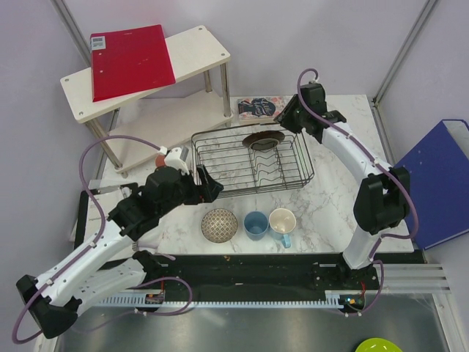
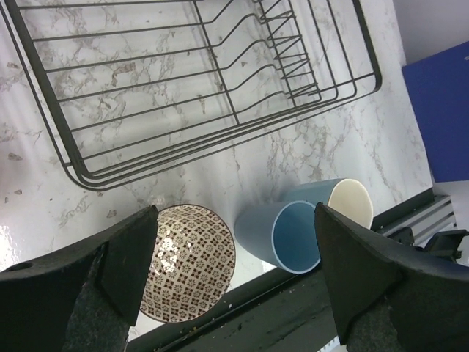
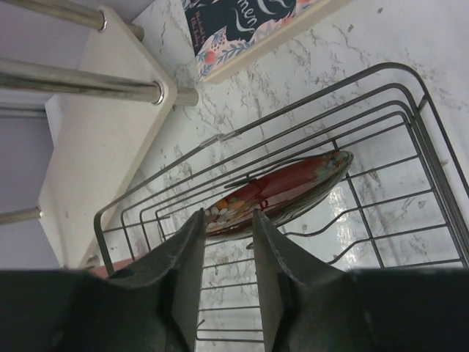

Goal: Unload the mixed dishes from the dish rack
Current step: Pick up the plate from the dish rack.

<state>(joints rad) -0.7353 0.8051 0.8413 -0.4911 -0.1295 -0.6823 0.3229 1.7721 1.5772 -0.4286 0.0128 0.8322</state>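
The wire dish rack [image 1: 253, 158] holds only the dark red-brown plate [image 1: 264, 139], which leans in its far rows. My right gripper [image 3: 229, 216] has its jaws narrowed and empty, above and short of the plate. In front of the rack stand the red-speckled bowl [image 1: 219, 224], the blue cup [image 1: 255, 224] and the light-blue mug [image 1: 283, 222]. My left gripper [image 2: 234, 249] hangs wide open and empty above the bowl [image 2: 194, 257] and cup [image 2: 293, 238], by the rack's front left corner. A salmon-pink tumbler [image 1: 160, 157] peeks out behind the left arm.
A white two-tier shelf [image 1: 194, 55] with a red folder [image 1: 130, 61] stands at the back left. A book [image 1: 260, 108] lies behind the rack and a blue box [image 1: 440, 183] sits off the table's right edge. A lime-green dish [image 1: 381, 345] is at the bottom right.
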